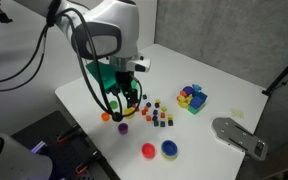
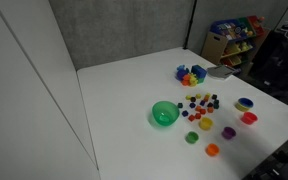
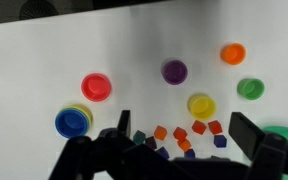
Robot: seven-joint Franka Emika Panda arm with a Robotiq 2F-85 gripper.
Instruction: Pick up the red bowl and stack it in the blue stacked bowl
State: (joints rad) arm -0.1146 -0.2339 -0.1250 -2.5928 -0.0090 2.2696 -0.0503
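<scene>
While the red bowl [image 3: 96,87] sits upright and untouched on the white table [image 3: 24,60], the blue stacked bowl [image 3: 72,122] lies just beside it, a yellow rim showing at its edge. Near them lie a purple cup [image 3: 174,71], a yellow cup [image 3: 201,105], an orange cup [image 3: 232,53] and a small green cup [image 3: 250,88]. Little coloured cubes [image 3: 184,133] lie scattered below the gripper [image 3: 181,122], whose jaws stand wide apart and hold nothing, well clear of the red bowl. The large green bowl [image 1: 106,75] stands beside the gripper.
</scene>
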